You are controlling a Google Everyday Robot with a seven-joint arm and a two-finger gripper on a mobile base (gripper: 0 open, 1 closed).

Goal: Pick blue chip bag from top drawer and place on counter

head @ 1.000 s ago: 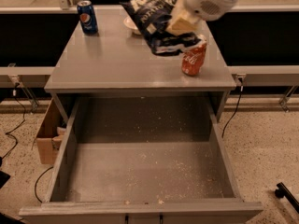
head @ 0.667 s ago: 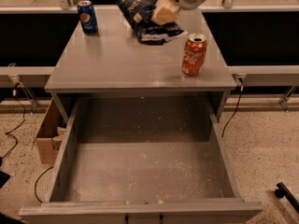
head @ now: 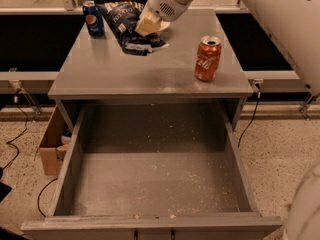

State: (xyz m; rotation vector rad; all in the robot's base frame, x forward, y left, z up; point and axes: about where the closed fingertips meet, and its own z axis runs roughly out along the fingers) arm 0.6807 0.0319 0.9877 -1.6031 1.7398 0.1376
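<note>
Looking at this one, we'd say the job is nearly wrapped up. The bag (head: 124,21) is out of the drawer (head: 155,184) and hangs from the gripper at the back left of the counter (head: 150,76), crumpled. We can't quite tell if its lower edge is touching the surface, but not all its weight is down yet.

The gripper (head: 149,28) is right on top of the bag's right side, touching it, reaching in from the upper right. It still has hold of the bag.

So in our view the pick is done and the carry is nearly done. What's left, as far as we can judge, is lowering the bag, a clean release and pulling the arm away without dragging the bag along.

The drawer is pulled wide open and holds nothing but crumbs on its floor.

Head count, for anyone keeping score:
- one bag
- two cans: a blue can (head: 93,18) just left of the bag, and an orange can (head: 207,59) well apart on the right side of the counter, both upright
- one drawer
- one gripper
- one cardboard box (head: 50,146) on the floor to the left of the cabinet
</note>
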